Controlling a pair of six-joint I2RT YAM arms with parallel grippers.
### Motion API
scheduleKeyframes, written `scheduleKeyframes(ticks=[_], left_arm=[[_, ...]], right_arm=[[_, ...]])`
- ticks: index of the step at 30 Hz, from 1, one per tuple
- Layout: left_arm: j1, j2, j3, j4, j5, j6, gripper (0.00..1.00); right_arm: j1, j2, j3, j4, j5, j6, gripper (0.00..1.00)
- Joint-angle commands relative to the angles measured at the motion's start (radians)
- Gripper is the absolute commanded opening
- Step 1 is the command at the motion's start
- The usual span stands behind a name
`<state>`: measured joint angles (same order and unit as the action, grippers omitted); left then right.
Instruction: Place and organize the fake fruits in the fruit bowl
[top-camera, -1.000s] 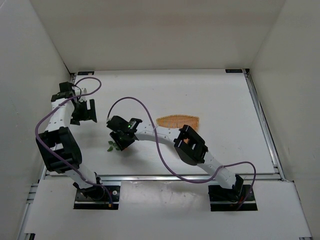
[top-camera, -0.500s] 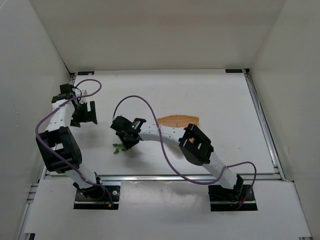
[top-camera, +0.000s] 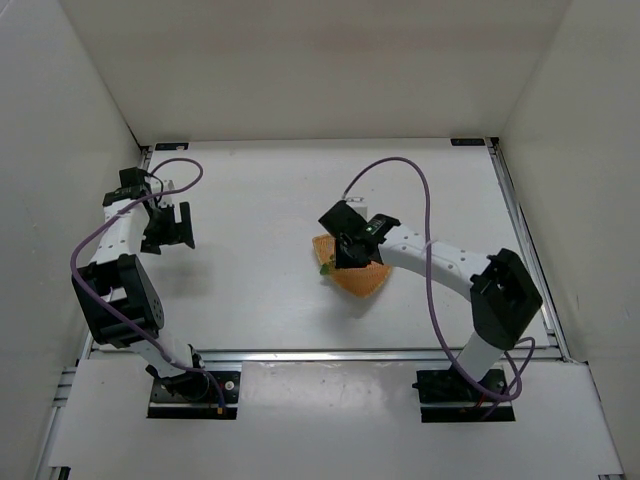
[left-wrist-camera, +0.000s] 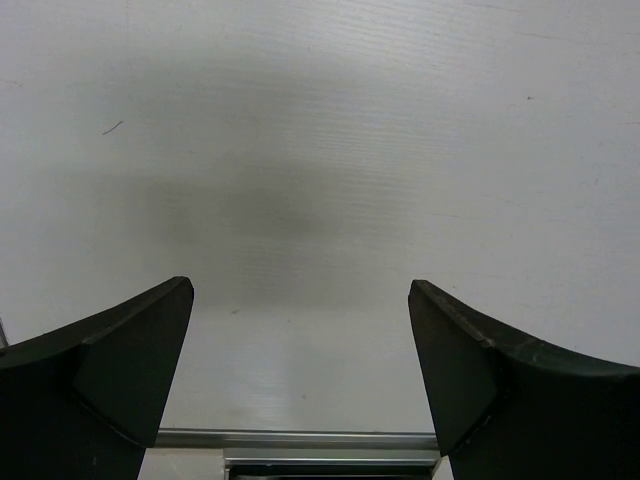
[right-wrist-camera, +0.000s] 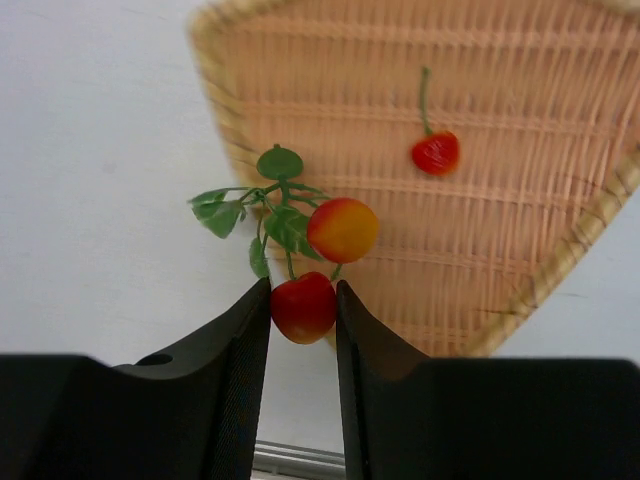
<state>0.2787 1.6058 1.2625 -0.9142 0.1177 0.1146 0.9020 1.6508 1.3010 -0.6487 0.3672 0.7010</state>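
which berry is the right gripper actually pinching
The dark red berry at the bottom of the leafy sprig, clamped in the right gripper. The orange-yellow one above it is free; the lone stemmed one lies in the basket.

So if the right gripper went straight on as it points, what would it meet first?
Probably the fruit bowl, just inside its rim; the right gripper, shut on the berry sprig, points there. Height above it is unclear.
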Motion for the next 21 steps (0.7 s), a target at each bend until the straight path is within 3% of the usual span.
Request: scheduleKeyframes(ticks=[1,3,4,6,7,11,14,17,21], left_arm=[[-0.004,-0.063,0.006,-0.005,0.025,-0.009,1.0],[-0.015,-0.063,0.006,-0.015,0.025,-0.009,1.0],[-0.015,-0.063,0.006,-0.015,0.025,-0.009,1.0],[-0.015,-0.072,0.006,-0.025,0.025,-0.009,1.0],[-0.015,-0.081,0.006,-0.025,0.034,-0.009,1.0],[-0.015,-0.081,0.006,-0.035,0.034,-0.009,1.0],[-0.015,-0.09,0.015,-0.035,0.034,-0.009,1.0],[-0.015,-0.09,0.015,-0.035,0.034,-0.009,1.0],[-0.015,-0.099,0.024,-0.035,0.025,-0.02,1.0]], right_arm=[[-0.038,0.035,-0.037,0.007,0.013,0.019,0.04],[-0.058,0.053,-0.022,0.007,0.013,0.018,0.07],[-0.077,0.066,-0.008,-0.027,0.013,0.018,0.16],[-0.087,0.066,0.017,-0.042,0.022,0.028,0.21],[-0.087,0.052,0.03,-0.042,0.036,0.014,0.41],[-0.097,0.017,0.092,-0.119,0.084,0.005,0.89],[-0.097,-0.064,0.113,-0.169,0.136,0.005,1.0],[-0.124,-0.204,0.089,-0.199,0.164,0.026,1.0],[-0.319,-0.453,-0.067,-0.232,0.08,0.023,1.0]])
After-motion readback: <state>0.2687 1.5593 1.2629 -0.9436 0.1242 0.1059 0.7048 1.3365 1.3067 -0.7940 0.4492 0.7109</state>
